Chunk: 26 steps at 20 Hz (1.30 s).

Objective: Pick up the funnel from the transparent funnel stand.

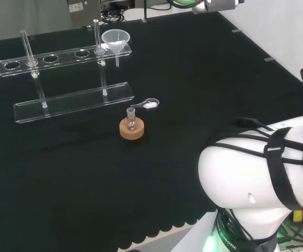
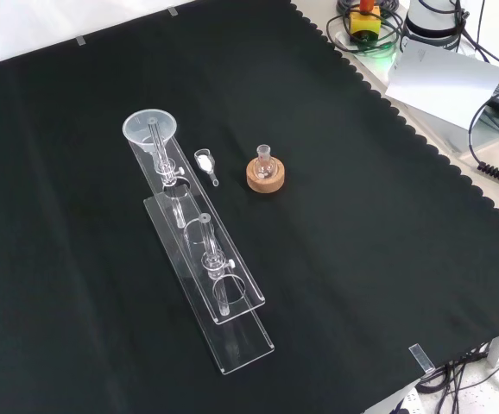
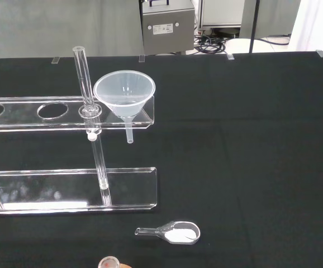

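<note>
A clear funnel (image 1: 115, 41) sits in the end hole of the transparent stand (image 1: 73, 102), at the right end of its upper shelf in the head view. Its stem hangs down through the shelf. In the front view the funnel (image 2: 149, 129) is at the far end of the stand (image 2: 232, 341). The wrist view looks at the funnel (image 3: 124, 95) from some way off, with the stand's base plate (image 3: 66, 190) below it. A thin clear post (image 3: 83, 78) rises just beside the funnel. The arm's white link (image 1: 256, 178) stands at the head view's lower right, far from the stand.
A small flask on a cork ring (image 1: 132, 126) stands in front of the stand, also visible from the front (image 2: 264, 171). A clear scoop with white powder (image 1: 149, 104) lies beside it, between the flask and the stand (image 2: 205, 162). Other holes in the upper shelf (image 1: 50, 59) are open.
</note>
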Each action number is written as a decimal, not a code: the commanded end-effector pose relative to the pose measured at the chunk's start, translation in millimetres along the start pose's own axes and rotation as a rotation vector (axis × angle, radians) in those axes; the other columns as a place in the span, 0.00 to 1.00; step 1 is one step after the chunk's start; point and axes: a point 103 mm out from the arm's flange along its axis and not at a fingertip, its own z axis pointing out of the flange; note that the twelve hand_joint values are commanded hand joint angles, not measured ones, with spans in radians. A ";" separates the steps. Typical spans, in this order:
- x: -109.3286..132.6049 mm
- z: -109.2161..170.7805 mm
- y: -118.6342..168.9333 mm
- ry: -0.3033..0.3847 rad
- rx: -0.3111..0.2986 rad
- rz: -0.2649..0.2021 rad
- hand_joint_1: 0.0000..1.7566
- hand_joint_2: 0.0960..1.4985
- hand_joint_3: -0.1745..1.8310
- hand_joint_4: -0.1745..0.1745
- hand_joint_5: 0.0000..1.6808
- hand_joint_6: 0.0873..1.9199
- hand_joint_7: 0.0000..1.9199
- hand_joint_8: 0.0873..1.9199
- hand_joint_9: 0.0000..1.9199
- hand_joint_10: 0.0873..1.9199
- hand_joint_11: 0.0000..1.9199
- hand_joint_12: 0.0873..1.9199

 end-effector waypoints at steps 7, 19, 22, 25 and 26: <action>-4.6 -4.3 0.2 0.002 -0.010 0.007 0.01 0.82 0.27 0.50 0.13 0.00 0.00 0.13 0.05 0.31 0.00 0.72; -27.7 8.7 34.2 -0.022 0.013 0.081 0.02 0.82 0.25 0.48 0.14 0.00 0.00 0.14 0.05 0.31 0.00 0.72; -28.6 17.4 49.3 -0.029 0.026 0.095 0.02 0.82 0.24 0.48 0.14 0.00 0.00 0.14 0.06 0.31 0.00 0.72; -27.0 26.6 68.3 -0.040 0.038 0.092 0.03 0.81 0.24 0.47 0.14 0.00 0.00 0.15 0.06 0.31 0.00 0.72; -26.7 29.6 75.5 -0.048 0.043 0.086 0.04 0.81 0.23 0.47 0.14 0.00 0.00 0.15 0.06 0.31 0.00 0.72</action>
